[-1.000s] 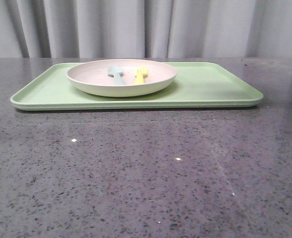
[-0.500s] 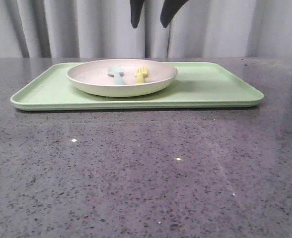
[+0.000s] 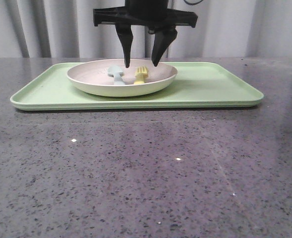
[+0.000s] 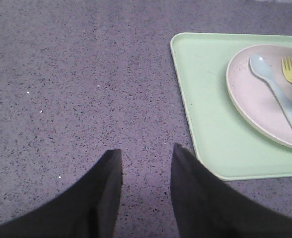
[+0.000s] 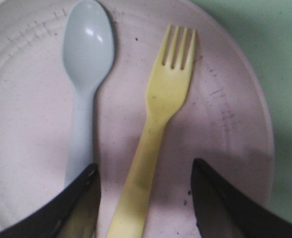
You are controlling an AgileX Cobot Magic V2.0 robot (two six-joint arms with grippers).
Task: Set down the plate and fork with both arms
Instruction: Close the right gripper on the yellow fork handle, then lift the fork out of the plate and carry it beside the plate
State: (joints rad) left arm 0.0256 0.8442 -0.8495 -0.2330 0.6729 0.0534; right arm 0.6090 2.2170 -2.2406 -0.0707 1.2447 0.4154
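Fork pickup step: right end effector (image 3: 140, 63) spread, straddling yellow fork (image 5: 156, 124) handle in plate (image 3: 86, 82) on green tray (image 3: 210, 84), spoon (image 5: 84, 74) at fork's 9 o'clock; left end effector (image 4: 145, 171) spread over desk; next, descend and pinch.

right gripper (image 3: 140, 63): pointing down, fingers spread | left gripper (image 4: 145, 153): fingers parted, holding nothing

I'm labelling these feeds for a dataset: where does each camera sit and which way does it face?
Front: low at the table edge, facing forward at the tray and plate; the right gripper shows.
Left wrist: on the left arm, looking down at table; left gripper shows.
Right wrist: directly above the fork and spoon; fingers show.
All share plate, fork, spoon.
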